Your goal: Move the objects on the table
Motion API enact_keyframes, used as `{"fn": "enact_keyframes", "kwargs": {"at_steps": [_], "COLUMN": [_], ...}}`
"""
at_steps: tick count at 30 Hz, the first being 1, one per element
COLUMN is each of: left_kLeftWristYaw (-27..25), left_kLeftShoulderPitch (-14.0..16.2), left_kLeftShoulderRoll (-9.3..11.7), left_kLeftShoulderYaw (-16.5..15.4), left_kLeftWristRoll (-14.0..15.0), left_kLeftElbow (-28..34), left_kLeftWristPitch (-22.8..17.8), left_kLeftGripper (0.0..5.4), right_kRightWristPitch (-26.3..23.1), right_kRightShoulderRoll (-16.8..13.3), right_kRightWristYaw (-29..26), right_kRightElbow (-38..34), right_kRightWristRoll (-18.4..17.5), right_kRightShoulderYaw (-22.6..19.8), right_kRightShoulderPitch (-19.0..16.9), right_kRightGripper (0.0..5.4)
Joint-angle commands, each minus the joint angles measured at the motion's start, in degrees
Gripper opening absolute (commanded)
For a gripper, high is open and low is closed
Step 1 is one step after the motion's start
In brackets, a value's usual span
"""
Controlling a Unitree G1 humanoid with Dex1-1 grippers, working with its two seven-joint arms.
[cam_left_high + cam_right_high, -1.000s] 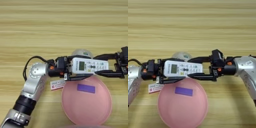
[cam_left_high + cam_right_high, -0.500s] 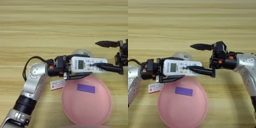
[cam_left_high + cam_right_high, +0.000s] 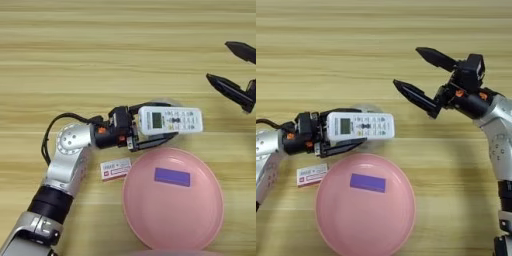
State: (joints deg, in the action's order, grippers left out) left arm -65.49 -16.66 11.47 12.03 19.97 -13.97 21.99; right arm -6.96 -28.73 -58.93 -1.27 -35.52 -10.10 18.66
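From the left eye view, the left arm comes up from the lower left corner, bends at the elbow and reaches rightward across the bench [image 3: 100,55]. Its left gripper [image 3: 150,125] has its fingers closed on the near end of the white remote [image 3: 171,120], one black finger above it and one beneath, so the remote juts out to the right with its small screen and buttons facing up. The remote sits just beyond the far rim of the pink bowl [image 3: 200,220], which has a purple rectangle [image 3: 172,177] lying flat inside. The white-and-red packet [image 3: 115,168] lies on the wood just left of the bowl, under the left forearm. At the right edge only the two black fingers of the right gripper [image 3: 233,69] show, well apart from the remote.

From the right eye view, the right arm rises along the right edge and angles leftward, the right gripper [image 3: 415,72] with its fingers spread wide and holding nothing. Something pale and rounded seems to sit behind the remote, though I can't make it out.
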Motion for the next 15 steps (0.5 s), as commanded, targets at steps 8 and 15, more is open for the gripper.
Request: {"fn": "enact_keyframes", "kwargs": {"at_steps": [8,15], "left_kLeftWristYaw": [16.48,15.62], "left_kLeftShoulderPitch": [-9.91,-11.72], "left_kLeftShoulderRoll": [-3.87,-5.0], "left_kLeftShoulderYaw": [-4.12,-4.18], "left_kLeftWristRoll": [-8.33,-8.61], "left_kLeftElbow": [-19.77,-24.25], "left_kLeftWristPitch": [0.24,0.98], "left_kLeftGripper": [2.8,2.8], "right_kRightWristPitch": [7.03,8.62], "right_kRightShoulderRoll": [6.31,8.08], "right_kRightWristYaw": [5.82,6.64], "right_kRightElbow": [12.49,16.2], "right_kRightWristRoll": [4.0,5.32], "right_kRightShoulderYaw": [-0.79,-0.55], "right_kRightShoulderPitch": [3.56,4.76], "right_kRightGripper": [5.4,5.4]}}
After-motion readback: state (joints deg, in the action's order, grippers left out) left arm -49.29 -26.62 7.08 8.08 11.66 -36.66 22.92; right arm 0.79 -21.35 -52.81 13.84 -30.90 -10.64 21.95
